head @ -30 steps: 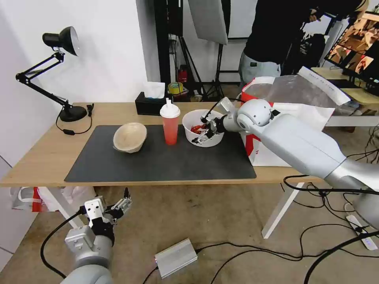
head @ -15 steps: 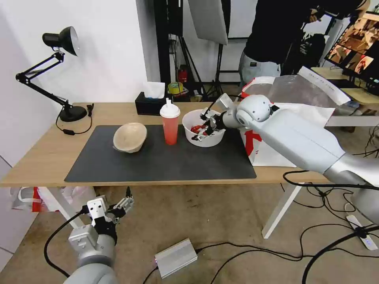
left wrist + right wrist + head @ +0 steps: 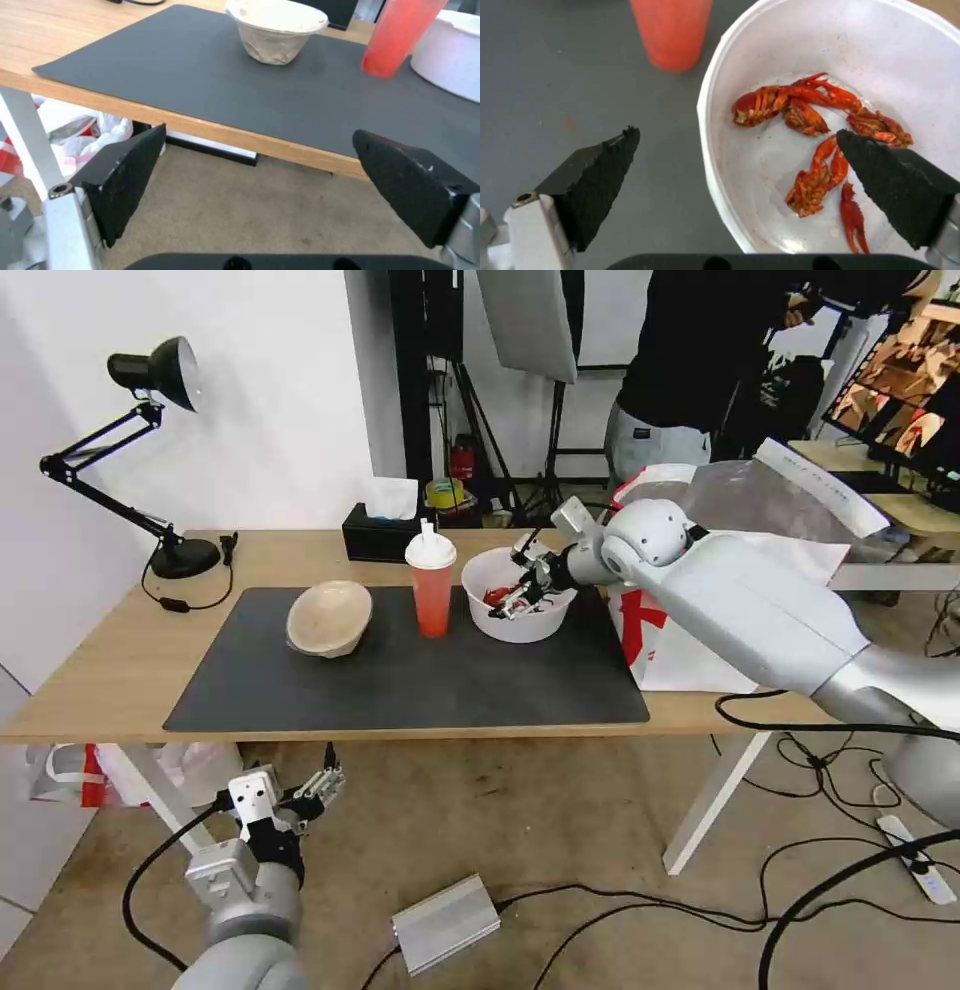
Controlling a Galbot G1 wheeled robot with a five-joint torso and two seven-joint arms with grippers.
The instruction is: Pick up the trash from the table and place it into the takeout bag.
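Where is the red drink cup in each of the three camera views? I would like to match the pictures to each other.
Head view: the red drink cup stands upright on the dark mat, between the beige bowl and the white bowl.
Left wrist view: its red body is beyond the open left gripper, near the white bowl.
Right wrist view: its lower body stands past the open right gripper.
Shared landmark: the white bowl's rim beside the cup.
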